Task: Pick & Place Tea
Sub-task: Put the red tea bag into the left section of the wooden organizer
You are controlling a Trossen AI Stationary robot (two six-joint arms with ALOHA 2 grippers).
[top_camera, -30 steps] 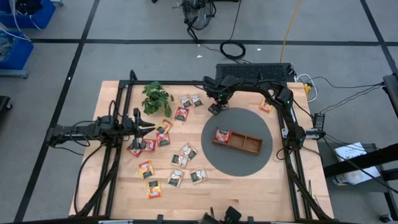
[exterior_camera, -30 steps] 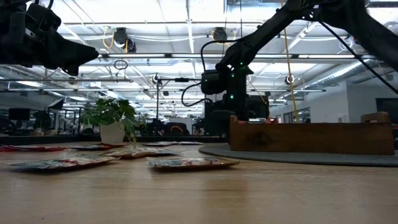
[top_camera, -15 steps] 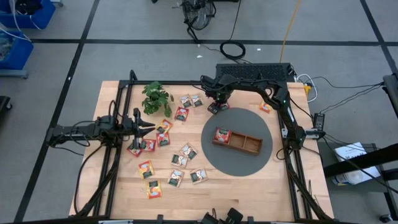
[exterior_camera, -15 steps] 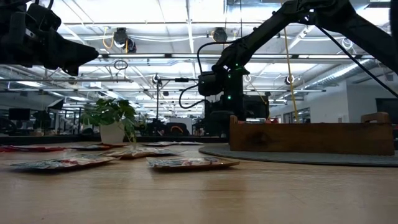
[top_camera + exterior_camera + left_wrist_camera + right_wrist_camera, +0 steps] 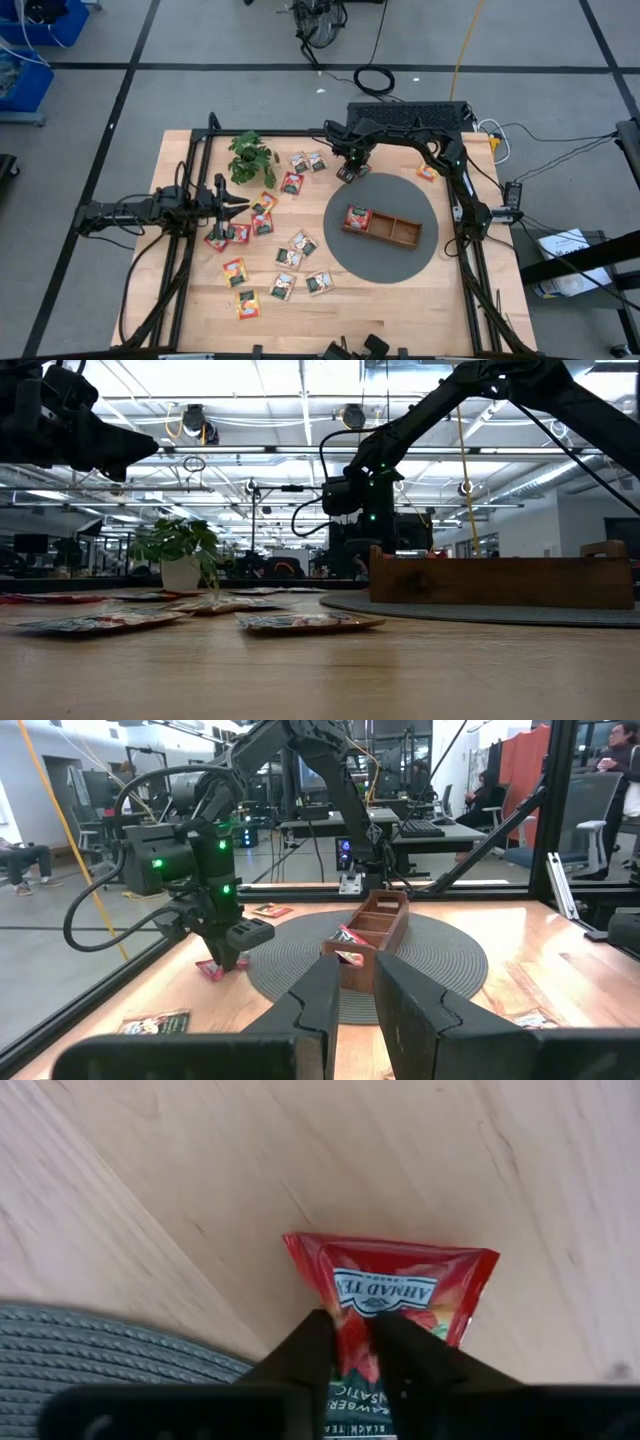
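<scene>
My right gripper [image 5: 352, 1342] points down at the far edge of the grey round mat [image 5: 400, 262], shut on a red tea sachet [image 5: 390, 1280]; the left wrist view shows this gripper [image 5: 228, 958] too. Several more tea sachets [image 5: 291, 183] lie flat on the wood left of the mat. On the mat stands the wooden tray [image 5: 400, 232], with a red sachet [image 5: 358, 216] in its left compartment. My left gripper [image 5: 240, 203] waits level and slightly open at the table's left, with nothing between its fingers [image 5: 330, 995]. My right gripper pinches the red sachet between its two fingers [image 5: 300, 1350] across the printed middle [image 5: 357, 1320], coming from above and pointing down. The paper puckers up between the fingers. The sachet's free end [image 5: 400, 1252] lies on the wooden tabletop beside the mat.
A small leafy plant [image 5: 252, 155] stands at the far left of the table. Black frame rails [image 5: 190, 200] run along the table's left and right sides. A lone sachet [image 5: 427, 172] lies far right of the mat. Bare wood shows along the near edge.
</scene>
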